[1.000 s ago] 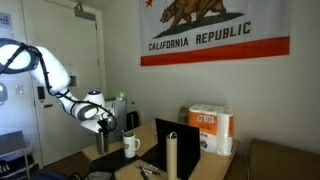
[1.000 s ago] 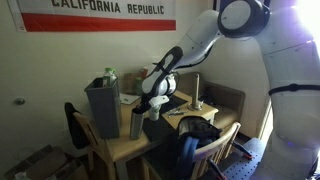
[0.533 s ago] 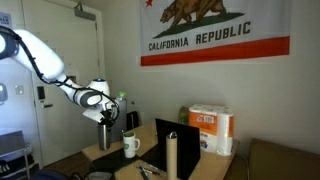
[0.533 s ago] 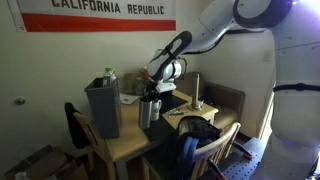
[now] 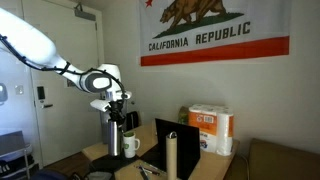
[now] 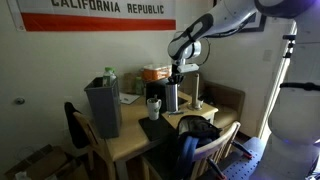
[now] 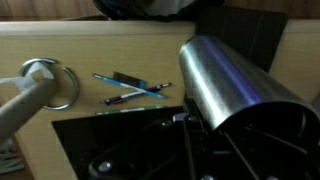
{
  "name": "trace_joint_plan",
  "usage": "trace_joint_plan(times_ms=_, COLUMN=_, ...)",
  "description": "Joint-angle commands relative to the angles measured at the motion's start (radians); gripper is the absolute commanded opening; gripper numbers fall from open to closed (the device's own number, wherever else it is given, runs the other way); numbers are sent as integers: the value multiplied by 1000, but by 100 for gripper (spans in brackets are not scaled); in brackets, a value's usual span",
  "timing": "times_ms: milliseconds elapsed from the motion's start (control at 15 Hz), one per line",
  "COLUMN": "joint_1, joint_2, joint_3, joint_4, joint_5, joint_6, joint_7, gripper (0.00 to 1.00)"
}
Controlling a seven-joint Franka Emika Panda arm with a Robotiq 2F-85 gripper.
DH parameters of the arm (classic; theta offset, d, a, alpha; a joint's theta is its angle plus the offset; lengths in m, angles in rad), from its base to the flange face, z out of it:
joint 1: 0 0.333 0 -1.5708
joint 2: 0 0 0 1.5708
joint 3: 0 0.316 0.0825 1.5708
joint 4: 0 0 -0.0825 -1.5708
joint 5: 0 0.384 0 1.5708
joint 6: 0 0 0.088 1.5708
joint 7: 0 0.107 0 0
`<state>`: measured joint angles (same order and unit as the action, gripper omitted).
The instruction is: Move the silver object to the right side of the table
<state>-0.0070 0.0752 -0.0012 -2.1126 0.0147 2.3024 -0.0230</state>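
My gripper (image 5: 113, 104) is shut on the top of the silver object (image 5: 113, 134), a slim steel cylinder. It holds the cylinder upright, well above the wooden table (image 5: 105, 155) and next to the white mug (image 5: 131, 146). In the other exterior view the gripper (image 6: 178, 72) holds the silver object (image 6: 171, 97) beside the mug (image 6: 154, 106), over the table (image 6: 130, 145). In the wrist view the silver object (image 7: 225, 80) fills the right side in my jaws (image 7: 200, 125), with the tall pale beige cylinder (image 7: 48, 82) at the left.
A black screen (image 5: 178, 135), a tall pale beige cylinder (image 5: 172, 155) and a paper-towel pack (image 5: 212, 130) stand on the table. A grey boxy bin (image 6: 103, 108) is at one end. Pens (image 7: 130, 90) lie by a black mat (image 6: 160, 130). A chair (image 6: 200, 150) stands close.
The arm has lifted the silver object and carried it over the table, still beside the white mug. The gripper has stayed shut on it.
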Motion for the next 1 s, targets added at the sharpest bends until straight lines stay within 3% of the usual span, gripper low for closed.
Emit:
trace_joint_plan(times_ms=0, joint_1=-41, joint_2=-8, joint_3=-59, joint_4=-16, joint_5=-76, joint_6=-2, joint_7=93, gripper=5)
trace_joint_plan(times_ms=467, joint_1=-119, joint_2=51, joint_3=-153, joint_4=-19, joint_5=-75, joint_6=52, joint_7=169, gripper=5)
trace_joint_plan(times_ms=933, joint_1=-150, joint_2=156, joint_3=-183, joint_4=-20, joint_5=-12, joint_6=239, joint_7=224, gripper=5)
